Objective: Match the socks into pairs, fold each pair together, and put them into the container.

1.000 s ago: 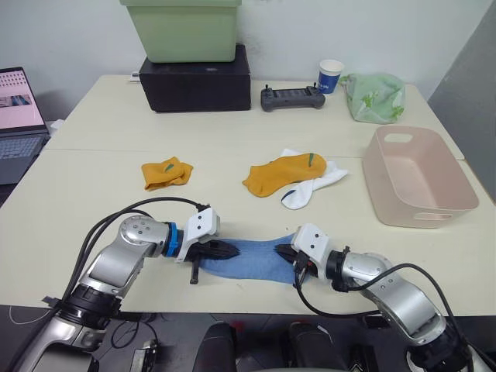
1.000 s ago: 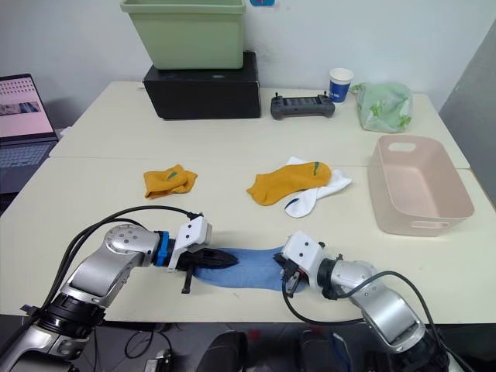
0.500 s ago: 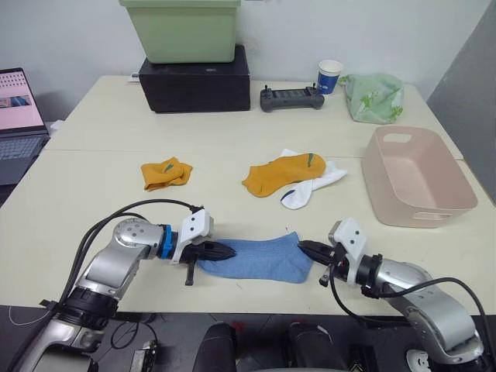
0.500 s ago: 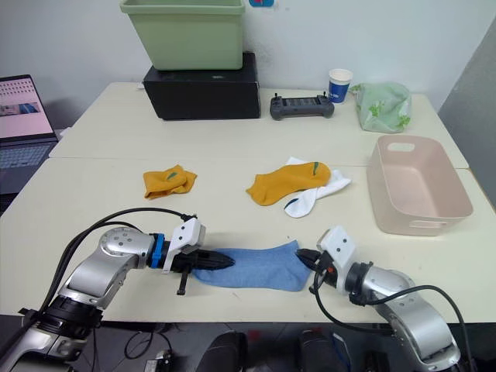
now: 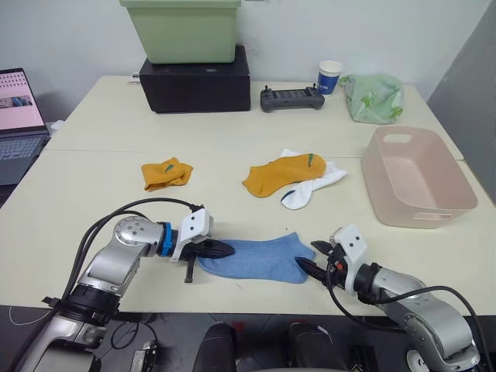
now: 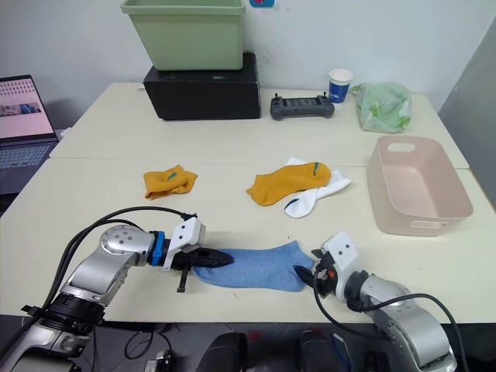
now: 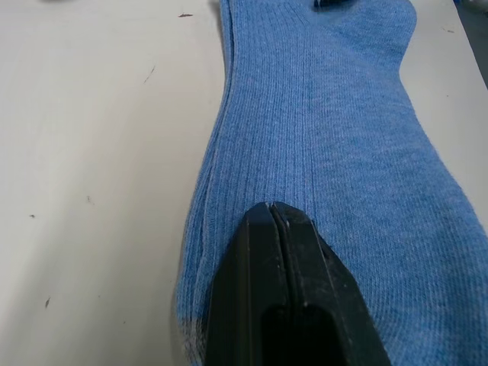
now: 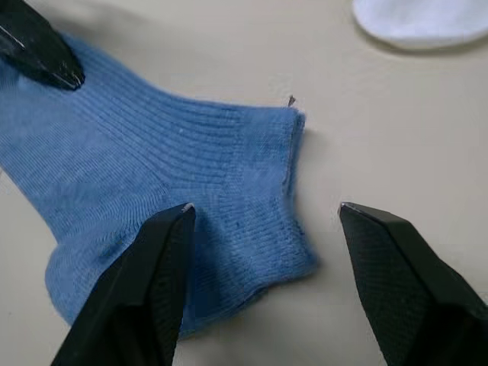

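**Blue sock stretched flat between two end effectors**

Near the front edge of the counter (image 5: 70, 194), a light blue sock (image 5: 252, 258) lies flat and lengthwise between the two arms; edges along one side hint at a second layer beneath, though that cannot be told for sure. At its left end, the left end effector (image 5: 223, 250) has its fingers pressed together on the fabric, pinning that end against the surface. At the sock's right end, the right end effector (image 8: 263, 229) stands wide open, one finger (image 8: 145, 282) over the blue fabric and the other over bare counter, the cuff edge lying between them ungripped.

Farther back, toward the middle, a mustard-orange sock (image 5: 280, 173) lies partly over a white sock (image 5: 310, 186) bearing a dark mark. Another mustard-orange sock (image 5: 166, 172) sits bunched well to the left of these.

On the right side stands the pale pink basket (image 5: 418, 180), with nothing visible inside it. Along the back are a green bin (image 5: 183, 29) on a black box (image 5: 197, 81), a dark handheld controller (image 5: 292, 98), a paper cup (image 5: 331, 75), a pale green cloth bag (image 5: 375, 97), and a laptop (image 5: 19, 116) at far left.
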Robot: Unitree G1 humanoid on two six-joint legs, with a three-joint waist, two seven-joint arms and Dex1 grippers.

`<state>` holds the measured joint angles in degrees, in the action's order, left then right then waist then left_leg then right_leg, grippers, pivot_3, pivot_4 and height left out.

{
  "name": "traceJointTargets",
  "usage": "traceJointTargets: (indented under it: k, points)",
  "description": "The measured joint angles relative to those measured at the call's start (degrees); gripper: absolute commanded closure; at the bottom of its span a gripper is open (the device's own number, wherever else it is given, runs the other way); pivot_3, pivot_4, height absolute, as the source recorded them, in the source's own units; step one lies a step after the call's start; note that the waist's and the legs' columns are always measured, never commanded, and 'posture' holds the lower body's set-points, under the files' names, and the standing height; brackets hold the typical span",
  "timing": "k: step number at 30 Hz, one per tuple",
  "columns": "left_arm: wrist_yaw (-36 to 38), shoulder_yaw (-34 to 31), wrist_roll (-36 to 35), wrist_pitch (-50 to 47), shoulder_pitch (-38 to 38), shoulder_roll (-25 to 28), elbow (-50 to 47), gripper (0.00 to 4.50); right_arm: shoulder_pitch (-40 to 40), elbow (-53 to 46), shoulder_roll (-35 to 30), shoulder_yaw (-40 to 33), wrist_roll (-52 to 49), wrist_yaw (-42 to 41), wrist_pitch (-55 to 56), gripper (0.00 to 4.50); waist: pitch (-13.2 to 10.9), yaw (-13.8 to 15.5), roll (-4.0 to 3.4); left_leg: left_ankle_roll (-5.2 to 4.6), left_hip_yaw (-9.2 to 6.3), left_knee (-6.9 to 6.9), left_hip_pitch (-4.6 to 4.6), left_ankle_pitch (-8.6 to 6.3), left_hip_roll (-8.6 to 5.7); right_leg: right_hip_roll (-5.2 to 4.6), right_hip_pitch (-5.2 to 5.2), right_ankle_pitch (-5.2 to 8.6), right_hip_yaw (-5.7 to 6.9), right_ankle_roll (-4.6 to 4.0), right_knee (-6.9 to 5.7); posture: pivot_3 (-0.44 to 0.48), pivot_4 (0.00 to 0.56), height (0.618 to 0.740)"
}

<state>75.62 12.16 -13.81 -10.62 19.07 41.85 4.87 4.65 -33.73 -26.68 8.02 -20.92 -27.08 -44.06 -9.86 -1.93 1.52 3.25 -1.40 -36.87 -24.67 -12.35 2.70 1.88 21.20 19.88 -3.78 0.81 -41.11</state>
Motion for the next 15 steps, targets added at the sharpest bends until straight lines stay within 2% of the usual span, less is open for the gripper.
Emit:
traceJointTargets:
  k: [2,10,15]
  points:
    - [0.0,0.0,0.0,0.1,-0.1,0.0,0.0,4.5,-0.2,0.0,-0.4,1.0,1.7,0.2,0.8,1.83,0.0,0.0,0.01,0.0,0.0,0.0,0.01,0.0,0.0,0.0,0.0,0.01,0.0,0.01,0.0,0.0,0.15,0.735]
    - [0.1,0.0,0.3,0.4,-0.1,-0.5,-0.2,4.5,-0.6,-0.5,-4.2,3.9,4.3,-1.5,3.8,4.48,0.0,0.1,0.01,0.0,0.0,0.0,0.0,0.0,0.0,0.0,-0.01,0.0,0.02,0.01,0.0,0.0,0.15,0.735]
    - [-0.2,1.1,0.0,-2.1,1.9,-4.0,-0.7,4.5,-1.5,-0.9,-4.7,-1.5,1.4,-2.1,1.2,4.48,0.0,0.3,0.04,0.0,0.03,-0.07,-0.09,0.0,-0.01,-0.01,-0.01,0.0,0.06,0.01,0.01,0.0,0.15,0.735]
